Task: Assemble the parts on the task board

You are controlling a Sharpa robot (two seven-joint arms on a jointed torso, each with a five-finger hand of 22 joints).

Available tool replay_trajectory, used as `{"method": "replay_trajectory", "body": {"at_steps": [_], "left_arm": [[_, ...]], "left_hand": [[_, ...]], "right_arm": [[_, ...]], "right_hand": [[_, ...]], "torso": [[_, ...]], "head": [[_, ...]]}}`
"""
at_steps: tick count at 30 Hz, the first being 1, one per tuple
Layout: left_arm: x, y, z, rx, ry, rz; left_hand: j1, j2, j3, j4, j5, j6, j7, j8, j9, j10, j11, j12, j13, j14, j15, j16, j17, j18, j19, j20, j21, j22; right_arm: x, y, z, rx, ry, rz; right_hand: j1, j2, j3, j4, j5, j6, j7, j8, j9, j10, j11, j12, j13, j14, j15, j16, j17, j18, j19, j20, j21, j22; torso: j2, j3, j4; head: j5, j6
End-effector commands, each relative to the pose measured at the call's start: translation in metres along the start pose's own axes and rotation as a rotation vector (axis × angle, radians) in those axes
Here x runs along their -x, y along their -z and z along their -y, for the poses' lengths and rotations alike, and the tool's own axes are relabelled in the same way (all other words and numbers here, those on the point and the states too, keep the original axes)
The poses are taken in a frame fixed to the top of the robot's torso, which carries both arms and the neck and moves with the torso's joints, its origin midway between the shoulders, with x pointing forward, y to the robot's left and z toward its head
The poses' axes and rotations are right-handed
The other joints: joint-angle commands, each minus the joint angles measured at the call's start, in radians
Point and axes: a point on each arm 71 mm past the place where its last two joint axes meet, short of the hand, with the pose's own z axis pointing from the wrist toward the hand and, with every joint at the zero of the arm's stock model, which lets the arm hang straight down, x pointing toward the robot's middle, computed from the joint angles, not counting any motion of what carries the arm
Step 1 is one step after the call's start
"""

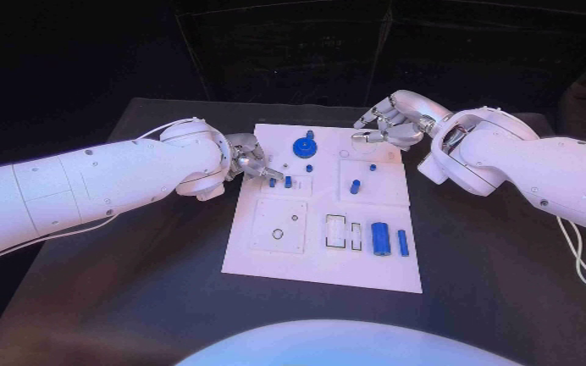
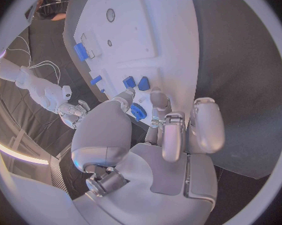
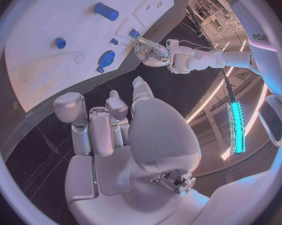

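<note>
Head view: left hand [image 1: 248, 163] is empty, its fingers beside one small blue part [image 1: 271, 183] at the white task board's [image 1: 320, 260] left edge. Six more blue parts lie across the board. Right hand [image 1: 389, 124] hovers, fingers curled, empty.

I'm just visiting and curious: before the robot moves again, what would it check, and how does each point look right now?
1. Board flat on the table: ok.
2. Left hand over the board's left edge, near the small blue parts: ok.
3. Left hand holding a part: not ok; a blue piece sits at its fingertips.
4. Right hand holds nothing, off the board's far right corner: ok.
5. Blue cylinder and bar lie loose, unassembled: not ok.
</note>
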Motion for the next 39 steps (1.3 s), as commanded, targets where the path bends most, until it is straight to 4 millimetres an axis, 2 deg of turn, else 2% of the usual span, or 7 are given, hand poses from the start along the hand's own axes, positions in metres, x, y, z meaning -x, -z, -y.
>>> {"method": "replay_trajectory", "body": {"at_steps": [1,10,13,17,21,28,39], "left_arm": [[0.006,0.002,0.005,-0.065,0.116,0.042],[0.017,0.005,0.008,-0.171,0.243,0.100],[0.020,0.003,0.014,-0.245,0.263,0.116],[0.025,-0.002,0.030,-0.379,0.215,0.173],[0.025,-0.008,0.045,-0.474,0.087,0.228],[0.016,-0.019,0.068,-0.566,-0.129,0.246],[0.002,-0.034,0.081,-0.543,-0.289,0.193]], "left_hand": [[0.015,-0.004,-0.035,0.016,0.002,-0.061,0.028,-0.036,-0.022,-0.081,0.025,-0.077,-0.093,0.103,0.022,0.000,0.258,0.011,-0.015,0.015,-0.031,-0.032],[0.091,0.015,-0.152,0.070,0.006,-0.144,0.080,-0.080,-0.082,-0.206,0.073,-0.131,-0.155,0.038,0.064,-0.139,0.060,0.066,-0.130,0.059,-0.292,-0.296],[0.159,0.035,-0.174,0.063,0.009,-0.172,0.099,-0.084,-0.103,-0.286,0.098,-0.180,-0.202,-0.067,0.081,-0.334,-0.171,0.110,-0.250,0.077,-0.549,-0.539],[0.344,0.062,-0.146,-0.025,0.008,-0.191,0.121,-0.111,-0.150,-0.371,0.119,-0.253,-0.278,-0.244,0.106,-0.638,-0.494,0.113,-0.303,0.102,-0.669,-0.621],[0.466,0.068,-0.095,-0.097,0.006,-0.163,0.117,-0.161,-0.203,-0.374,0.118,-0.301,-0.342,-0.268,0.105,-0.692,-0.556,0.115,-0.298,0.102,-0.708,-0.652],[0.499,0.008,-0.051,-0.156,-0.006,-0.067,0.109,-0.297,-0.318,-0.336,0.118,-0.423,-0.495,-0.269,0.101,-0.736,-0.621,0.113,-0.272,0.099,-0.758,-0.693],[0.458,-0.002,-0.078,-0.171,-0.002,0.017,0.101,-0.381,-0.382,-0.318,0.113,-0.475,-0.586,-0.112,0.096,-0.464,-0.392,0.113,-0.171,0.089,-0.719,-0.675]], "right_arm": [[0.001,0.000,-0.001,0.007,-0.002,0.002],[0.001,-0.001,-0.001,0.006,-0.001,0.003],[0.001,-0.001,-0.001,0.005,-0.001,0.004],[0.001,-0.001,-0.001,0.006,-0.001,0.005],[0.001,-0.002,-0.002,0.007,-0.001,0.006],[0.000,-0.003,-0.003,0.010,-0.002,0.007],[-0.001,-0.004,-0.004,0.015,-0.002,0.008]], "right_hand": [[-0.004,0.001,-0.007,0.000,0.005,-0.004,-0.002,0.005,0.000,0.001,0.000,0.005,-0.001,0.048,-0.003,-0.003,0.007,0.014,0.003,-0.003,-0.005,-0.001],[-0.004,0.001,-0.007,0.000,0.005,-0.004,-0.002,0.005,0.000,0.001,0.000,0.005,-0.001,0.048,-0.003,-0.003,0.007,0.014,0.003,-0.003,-0.005,-0.001],[-0.004,0.001,-0.007,0.000,0.005,-0.004,-0.002,0.005,0.000,0.001,0.000,0.005,-0.001,0.048,-0.003,-0.003,0.007,0.014,0.003,-0.003,-0.005,-0.001],[-0.004,0.001,-0.007,0.000,0.005,-0.004,-0.002,0.005,0.000,0.001,0.000,0.005,-0.001,0.048,-0.003,-0.003,0.007,0.014,0.003,-0.003,-0.005,-0.001],[-0.006,0.002,-0.008,0.002,0.006,-0.004,-0.002,0.005,0.000,0.001,0.000,0.005,-0.001,0.048,-0.003,-0.003,0.006,0.014,0.004,-0.003,-0.005,-0.001],[-0.005,0.003,-0.008,0.002,0.007,-0.004,-0.002,0.005,0.000,0.001,0.000,0.005,-0.001,0.048,-0.003,-0.003,0.006,0.014,0.003,-0.003,-0.006,-0.002],[-0.002,0.006,-0.008,0.001,0.010,-0.004,-0.003,0.005,0.000,-0.001,0.000,0.004,-0.003,0.047,-0.003,-0.005,0.004,0.014,0.002,-0.003,-0.008,-0.006]], "torso": [[0.000,-0.0001,0.0005],[0.000,0.0001,0.0009],[0.000,0.0005,0.0020],[0.001,0.0003,-0.0003],[0.001,-0.0008,-0.0014],[0.001,0.0006,-0.0025],[0.001,0.0001,0.0004]], "head": [[0.000,0.001],[-0.002,0.000],[-0.004,0.003],[-0.006,0.008],[-0.014,0.015],[-0.021,0.024],[-0.026,0.025]]}}
